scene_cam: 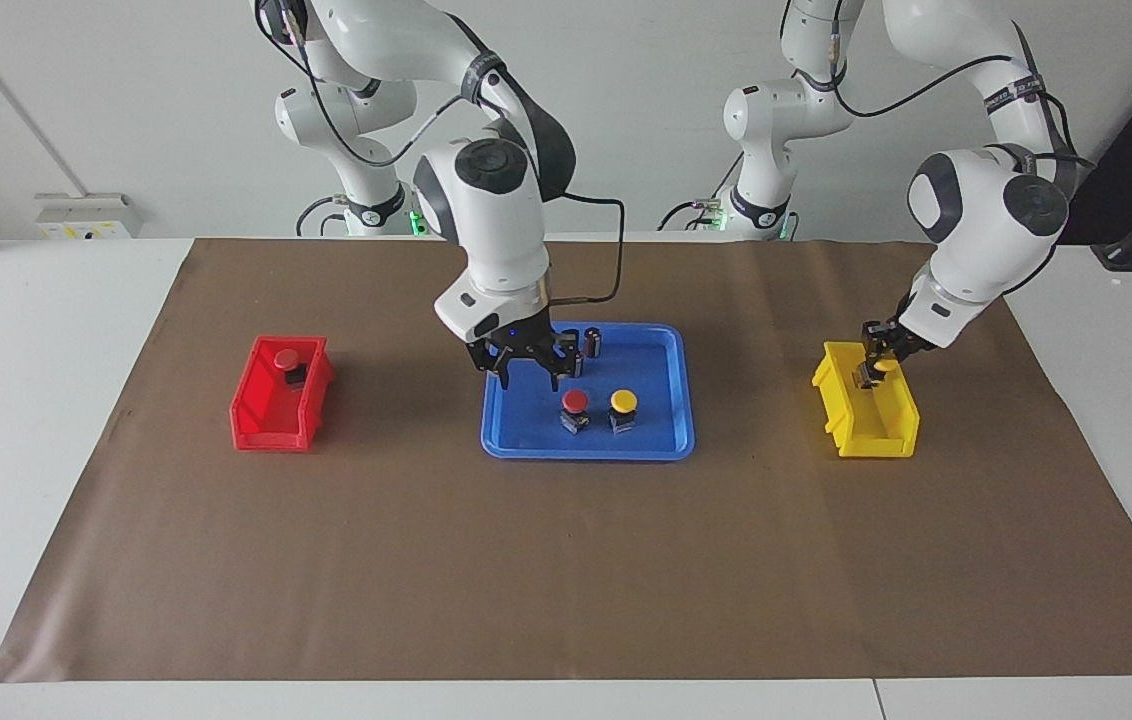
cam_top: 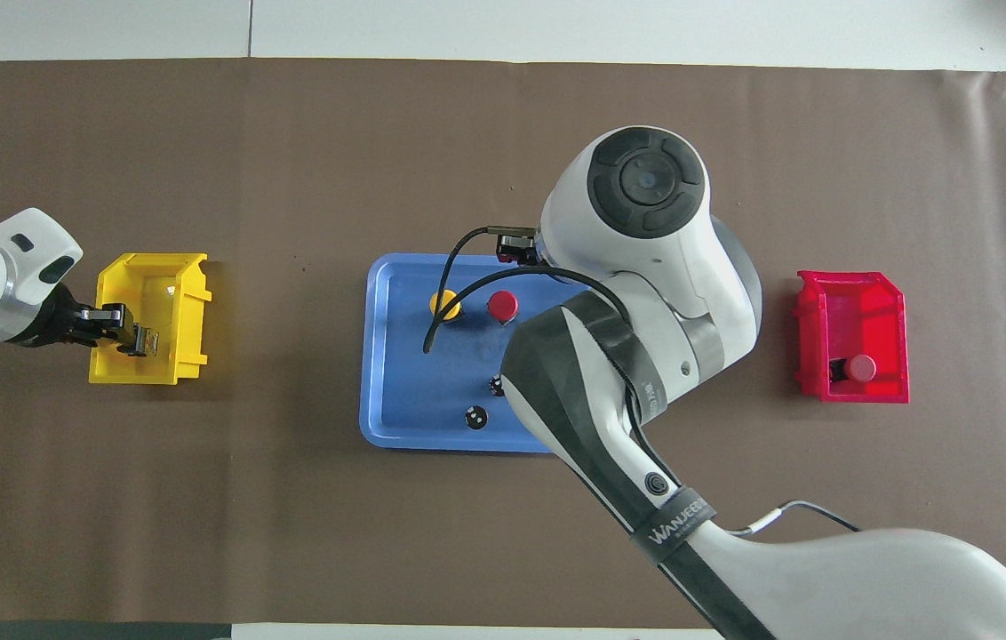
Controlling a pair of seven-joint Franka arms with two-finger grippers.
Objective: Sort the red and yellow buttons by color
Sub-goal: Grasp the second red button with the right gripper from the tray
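On the worktop (scene_cam: 566,560), the blue tray (scene_cam: 516,440) sits between the red bin (scene_cam: 266,425), which holds one red button (scene_cam: 287,360), and the yellow bin (scene_cam: 896,420). The right gripper (scene_cam: 527,373), fingers apart and empty, hangs over the tray; the tray's red button (scene_cam: 575,402) lies just beside it, closer than the tray's yellow button (scene_cam: 623,402). The left gripper (scene_cam: 876,362) is clamped on a yellow button (scene_cam: 884,366) over the yellow bin.

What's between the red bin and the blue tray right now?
Only bare brown paper lies between the red bin and the blue tray; the facing view shows that stretch unobstructed.
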